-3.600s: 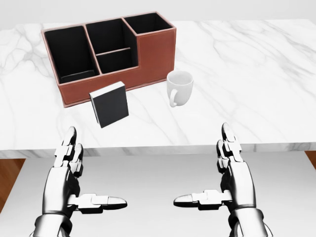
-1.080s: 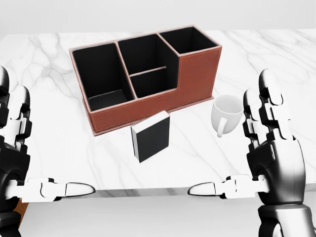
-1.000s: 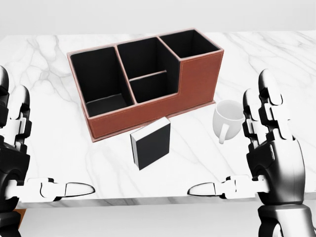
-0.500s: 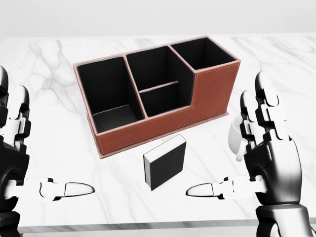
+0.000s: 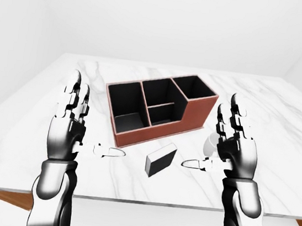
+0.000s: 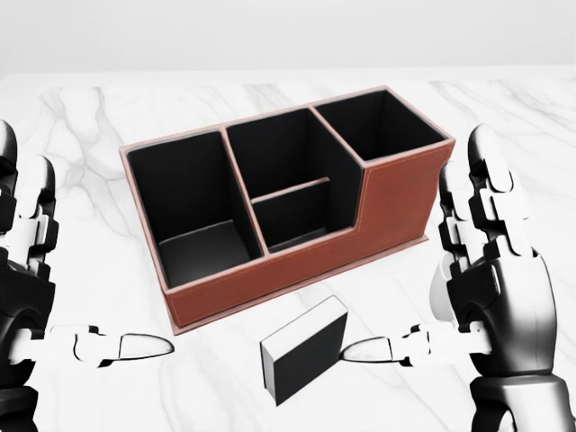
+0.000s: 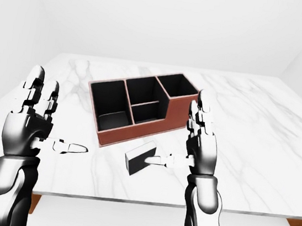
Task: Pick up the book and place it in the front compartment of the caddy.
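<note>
both hands are raised over the bench (image 5: 280, 147), palms inward: left hand (image 5: 68, 130) and right hand (image 5: 235, 149), fingers spread apart, flanking the book (image 6: 304, 349).

A bare simulated room was shown, styled like an office desk scene. A white marble tabletop (image 5: 281, 136) with a wooden edge was set between plain white walls (image 5: 163, 20). On it were placed a brown leather desk caddy (image 6: 297, 202) with black-lined compartments and a small black book (image 6: 303, 362).
</note>
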{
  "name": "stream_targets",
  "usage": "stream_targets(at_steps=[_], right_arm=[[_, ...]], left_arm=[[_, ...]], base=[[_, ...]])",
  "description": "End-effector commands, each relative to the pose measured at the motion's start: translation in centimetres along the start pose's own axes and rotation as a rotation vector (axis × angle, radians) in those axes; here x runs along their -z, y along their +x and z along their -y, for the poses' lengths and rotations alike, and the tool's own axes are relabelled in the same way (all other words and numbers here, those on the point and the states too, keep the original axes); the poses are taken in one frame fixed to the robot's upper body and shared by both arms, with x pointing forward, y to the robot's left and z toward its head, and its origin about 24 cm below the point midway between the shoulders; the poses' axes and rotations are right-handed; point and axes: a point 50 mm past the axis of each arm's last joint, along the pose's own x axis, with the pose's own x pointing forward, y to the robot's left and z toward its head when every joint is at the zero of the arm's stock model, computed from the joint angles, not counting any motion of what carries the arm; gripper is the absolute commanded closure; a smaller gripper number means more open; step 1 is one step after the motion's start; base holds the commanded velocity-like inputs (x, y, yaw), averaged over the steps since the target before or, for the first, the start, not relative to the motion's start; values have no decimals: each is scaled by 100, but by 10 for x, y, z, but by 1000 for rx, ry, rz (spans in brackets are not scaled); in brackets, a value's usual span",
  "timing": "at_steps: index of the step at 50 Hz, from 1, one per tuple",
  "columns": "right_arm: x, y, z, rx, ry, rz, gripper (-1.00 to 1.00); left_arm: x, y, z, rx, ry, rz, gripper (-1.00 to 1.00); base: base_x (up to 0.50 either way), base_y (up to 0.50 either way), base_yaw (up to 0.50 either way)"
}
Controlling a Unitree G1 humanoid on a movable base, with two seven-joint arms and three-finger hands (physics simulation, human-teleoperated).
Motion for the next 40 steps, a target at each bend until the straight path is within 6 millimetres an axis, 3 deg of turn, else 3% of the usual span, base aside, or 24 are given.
stream_targets(at_steps=[1, 23, 40], right_arm=[[-1, -1, -1, -8, 8, 3, -100], [4, 0, 0, 8, -8, -16, -100], [-1, -1, -1, -9, 13, 2, -100]], left_arm=[[0, 1, 0, -1, 0, 0, -100], [0, 0, 0, -1, -1, 1, -100], [-1, 1, 0, -1, -2, 4, -100]], base=[[50, 0, 0], [49, 0, 0], [2, 0, 0]])
